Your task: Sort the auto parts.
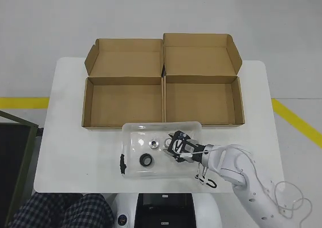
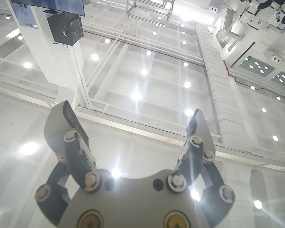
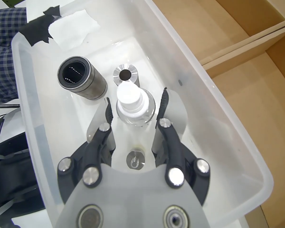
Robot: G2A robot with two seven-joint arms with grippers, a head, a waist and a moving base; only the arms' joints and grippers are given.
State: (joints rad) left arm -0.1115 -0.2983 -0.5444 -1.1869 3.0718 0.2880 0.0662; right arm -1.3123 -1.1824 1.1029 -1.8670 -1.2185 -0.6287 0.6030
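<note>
A clear plastic bin (image 1: 161, 125) at the table's front holds the parts. In the right wrist view a dark cylindrical bearing (image 3: 82, 78), a silver collar with a centre hole (image 3: 125, 73) and a small silver piece (image 3: 135, 159) lie on its floor. A white-capped part on a clear round base (image 3: 129, 100) stands between the fingers of my right gripper (image 3: 136, 102), which is open and straddles it with small gaps on both sides. From above, the right gripper (image 1: 178, 143) is inside the bin, with the bearing (image 1: 146, 161) to its left. My left gripper (image 2: 131, 110) is open, points at the ceiling and holds nothing.
Two open cardboard boxes, left (image 1: 123, 102) and right (image 1: 203, 101), sit side by side just behind the bin. Black tape (image 3: 39, 28) and a white paper scrap (image 3: 71, 30) mark the bin's far end. A person's checked trouser legs are at the table's front left.
</note>
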